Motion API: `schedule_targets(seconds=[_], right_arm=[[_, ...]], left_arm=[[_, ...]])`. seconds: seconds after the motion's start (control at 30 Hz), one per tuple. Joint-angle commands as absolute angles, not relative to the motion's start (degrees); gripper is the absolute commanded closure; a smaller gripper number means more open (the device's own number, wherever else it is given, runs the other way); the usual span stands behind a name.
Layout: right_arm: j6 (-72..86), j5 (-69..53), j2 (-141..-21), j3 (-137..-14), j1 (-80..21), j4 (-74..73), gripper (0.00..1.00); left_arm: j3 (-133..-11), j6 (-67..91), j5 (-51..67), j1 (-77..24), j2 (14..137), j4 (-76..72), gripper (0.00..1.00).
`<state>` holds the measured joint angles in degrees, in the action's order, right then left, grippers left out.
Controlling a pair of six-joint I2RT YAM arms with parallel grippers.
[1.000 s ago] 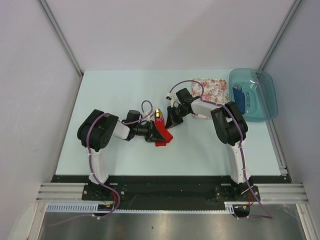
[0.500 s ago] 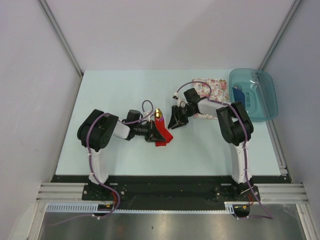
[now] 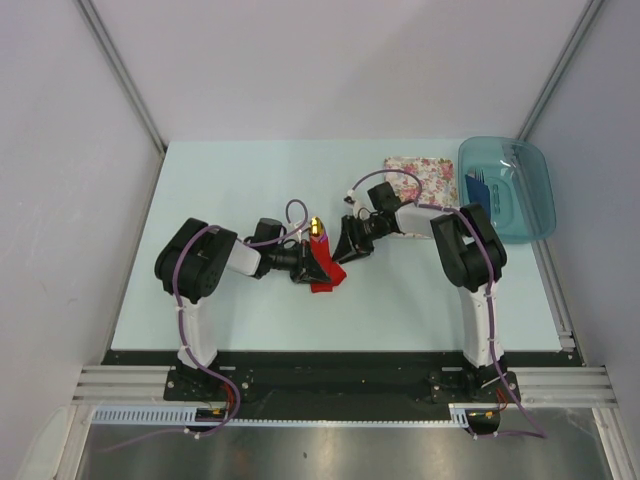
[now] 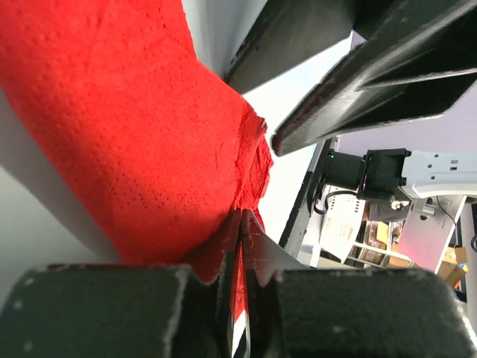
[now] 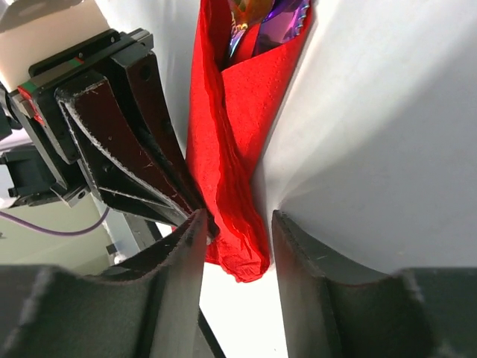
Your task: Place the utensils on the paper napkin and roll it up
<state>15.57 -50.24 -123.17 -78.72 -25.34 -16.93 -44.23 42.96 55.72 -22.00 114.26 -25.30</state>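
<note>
Left gripper (image 4: 240,224) pinched the paper napkin (image 4: 134,134), we saw. Right gripper (image 5: 237,231) stood spread astride that napkin, utensils (image 3: 317,227) inside it.

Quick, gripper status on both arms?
Left gripper: closed, pinching the paper napkin.
Right gripper: open, jaws either side of the napkin's end, not gripping.

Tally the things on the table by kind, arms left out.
Napkins: 2 (red napkin, floral napkin)
Utensils showing: 3 (a gold one and a purple one poking from the red roll, a fork at the blue item in the tub; any others hidden)
Tubs: 1 (teal tub)
Unclear kind: 1 (blue item in the tub)
Total: 7
</note>
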Motion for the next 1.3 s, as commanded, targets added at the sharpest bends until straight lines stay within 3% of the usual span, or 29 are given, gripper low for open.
schedule_targets(seconds=[0.0, 0.13, 0.3, 0.5, 0.73, 1.0, 1.17, 1.27], right_arm=[[14.1, -52.1, -123.9, -77.8, -25.8, -15.2, 0.6], [11.1, -51.8, -123.3, -76.0, -26.1, -14.5, 0.69], [9.4, -49.7, -123.8, -75.8, -25.9, -15.7, 1.0], [8.2, -47.5, -123.9, -76.0, -25.9, -16.8, 1.0], [7.4, -44.0, -123.6, -76.1, -26.3, -17.5, 1.0], [7.8, -41.8, -123.3, -76.1, -26.1, -18.4, 1.0], [9.2, -42.5, -122.4, -77.7, -26.4, -19.6, 1.0], [11.7, -42.5, -121.6, -79.5, -26.5, -19.7, 0.79]], left_arm=[[-44.3, 38.7, 51.0, -22.6, 116.5, -21.4, 0.89], [-45.1, 38.7, 50.7, -22.6, 116.5, -21.3, 0.89], [-45.4, 38.3, 51.4, -22.5, 115.2, -21.0, 0.88], [-44.4, 38.8, 52.6, -22.0, 107.9, -24.0, 0.73], [-43.9, 41.9, 52.5, -21.8, 105.1, -26.9, 0.69], [-40.2, 43.1, 52.4, -23.6, 109.9, -28.3, 0.78], [-41.1, 40.4, 50.9, -23.6, 115.6, -23.7, 0.9], [-41.8, 39.6, 50.7, -23.7, 116.5, -22.4, 0.93]])
